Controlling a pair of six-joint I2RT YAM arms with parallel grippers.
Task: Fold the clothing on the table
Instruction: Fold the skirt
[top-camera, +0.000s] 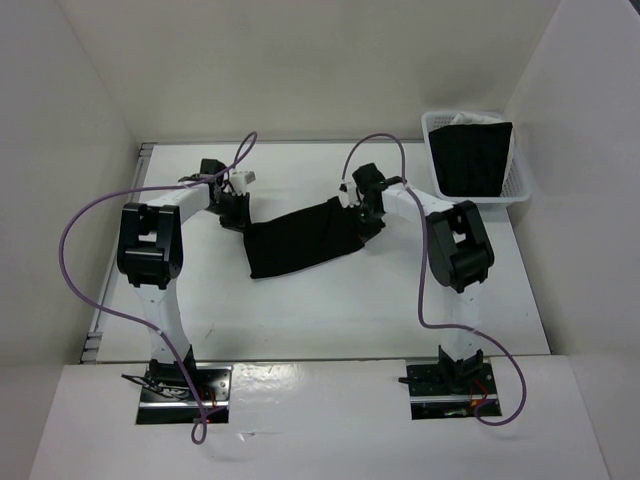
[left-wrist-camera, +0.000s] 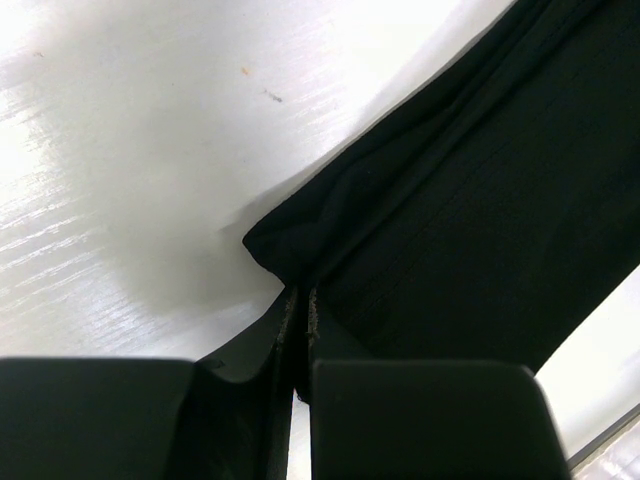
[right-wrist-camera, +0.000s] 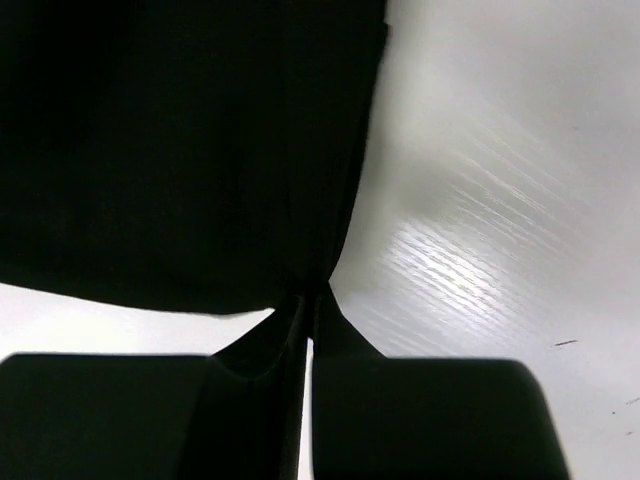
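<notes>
The black clothing (top-camera: 300, 242) lies stretched across the middle of the white table (top-camera: 330, 310), between my two grippers. My left gripper (top-camera: 237, 216) is at its left end. In the left wrist view the left gripper (left-wrist-camera: 300, 292) is shut on a bunched corner of the clothing (left-wrist-camera: 480, 230), which spreads up and to the right. My right gripper (top-camera: 366, 222) is at the right end. Seen from the right wrist, the right gripper (right-wrist-camera: 313, 295) is pinched shut on the edge of the clothing (right-wrist-camera: 180, 150), which fills the upper left.
A white mesh basket (top-camera: 520, 185) stands at the back right holding a black cloth (top-camera: 470, 158). White wall panels enclose the table on three sides. A metal rail (top-camera: 118, 262) runs along the table's left edge. Purple cables loop over both arms.
</notes>
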